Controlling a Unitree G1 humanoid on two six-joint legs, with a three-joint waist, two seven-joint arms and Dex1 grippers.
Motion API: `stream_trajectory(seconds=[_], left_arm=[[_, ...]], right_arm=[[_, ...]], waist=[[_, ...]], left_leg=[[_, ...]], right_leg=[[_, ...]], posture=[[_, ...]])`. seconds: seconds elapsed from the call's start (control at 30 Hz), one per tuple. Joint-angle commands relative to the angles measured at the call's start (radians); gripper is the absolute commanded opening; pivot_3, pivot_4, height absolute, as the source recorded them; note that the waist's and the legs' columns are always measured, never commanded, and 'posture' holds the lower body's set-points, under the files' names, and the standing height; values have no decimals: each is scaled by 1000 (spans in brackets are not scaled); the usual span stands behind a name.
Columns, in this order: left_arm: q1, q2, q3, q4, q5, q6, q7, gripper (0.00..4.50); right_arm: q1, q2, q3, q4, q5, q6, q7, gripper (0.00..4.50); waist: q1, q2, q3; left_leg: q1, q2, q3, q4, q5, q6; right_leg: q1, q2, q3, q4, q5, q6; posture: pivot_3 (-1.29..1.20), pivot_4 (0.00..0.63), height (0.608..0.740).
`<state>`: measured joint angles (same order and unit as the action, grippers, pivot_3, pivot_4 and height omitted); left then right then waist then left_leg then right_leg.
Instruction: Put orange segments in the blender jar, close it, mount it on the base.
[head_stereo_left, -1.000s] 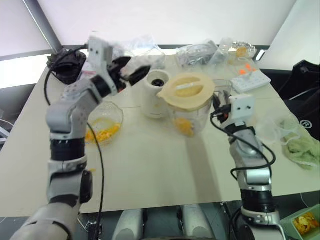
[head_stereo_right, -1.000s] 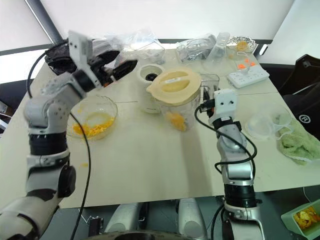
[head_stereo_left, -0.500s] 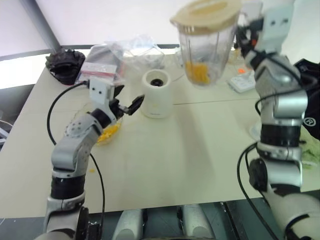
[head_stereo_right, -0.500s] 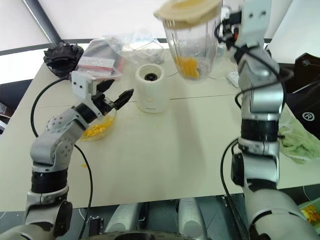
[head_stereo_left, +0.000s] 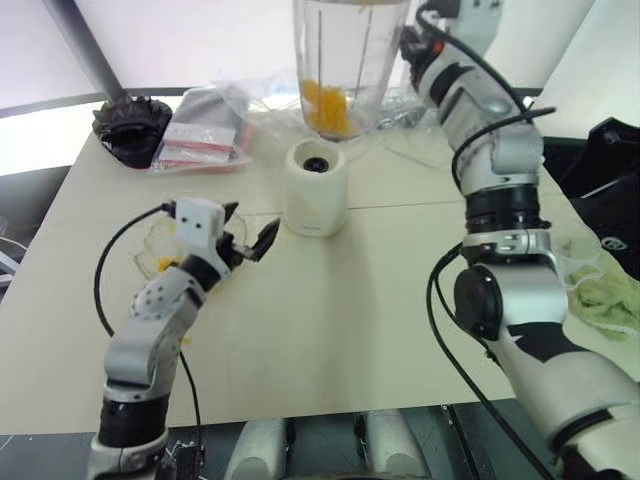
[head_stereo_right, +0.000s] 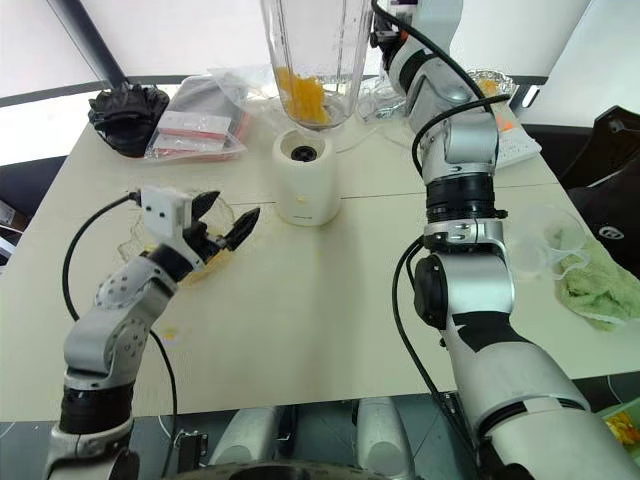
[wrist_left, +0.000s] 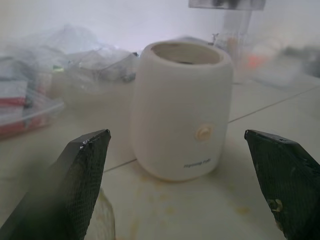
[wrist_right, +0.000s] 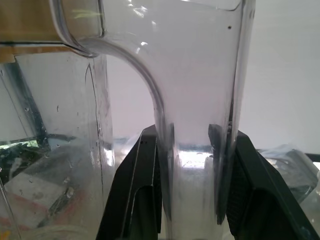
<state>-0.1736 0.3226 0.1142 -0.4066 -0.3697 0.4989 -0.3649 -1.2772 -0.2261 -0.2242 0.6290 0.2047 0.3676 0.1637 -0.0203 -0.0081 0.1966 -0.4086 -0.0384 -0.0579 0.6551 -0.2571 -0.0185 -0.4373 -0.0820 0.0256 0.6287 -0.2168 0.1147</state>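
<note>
My right gripper (wrist_right: 192, 134) is shut on the side handle of the blender jar (head_stereo_left: 345, 60) and holds the clear jug upright in the air. The jar hangs just behind and above the base (head_stereo_left: 316, 190), a cream cylinder with a black socket on top. The two are apart. Orange segments (head_stereo_right: 300, 97) lie in the jar's bottom. The jar's rim runs past the top of the head views. My left gripper (head_stereo_right: 232, 212) is open and level, low over the table. It points at the base (wrist_left: 182, 130) from the left, a short way off.
A shallow glass bowl (head_stereo_left: 155, 258) with orange bits sits under my left forearm. Plastic bags (head_stereo_left: 200, 135) and a black bundle (head_stereo_left: 130, 125) lie at the back left. A clear tub (head_stereo_right: 545, 235) and a green cloth (head_stereo_right: 600, 285) are on the right.
My right arm has lifted the jar off the table and carried it left, so it now hangs over the base. My left gripper has sunk and drawn back toward the bowl, still open.
</note>
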Motion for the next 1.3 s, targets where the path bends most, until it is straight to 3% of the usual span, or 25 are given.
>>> stream_trajectory(seconds=[0.03,0.57,1.3], left_arm=[[1,5,17,-72,0,-24,15,4466],[10,27,7,-116,0,9,45,4466],[35,34,-6,-153,18,16,66,4466]], right_arm=[[-82,19,-27,17,39,-91,5,1021],[-106,46,-18,303,26,-336,31,1021],[-66,93,20,426,-38,-572,33,1021]], waist=[[0,0,0],[-3,0,0],[-21,0,0]], left_leg=[[0,0,0,-1,1,-1],[0,0,0,-6,4,-6],[0,0,-1,-6,4,-7]], right_leg=[[0,0,0,0,0,0],[-2,1,0,0,0,-1],[-2,1,0,1,1,-1]], posture=[[0,150,740],[0,150,740],[0,150,740]])
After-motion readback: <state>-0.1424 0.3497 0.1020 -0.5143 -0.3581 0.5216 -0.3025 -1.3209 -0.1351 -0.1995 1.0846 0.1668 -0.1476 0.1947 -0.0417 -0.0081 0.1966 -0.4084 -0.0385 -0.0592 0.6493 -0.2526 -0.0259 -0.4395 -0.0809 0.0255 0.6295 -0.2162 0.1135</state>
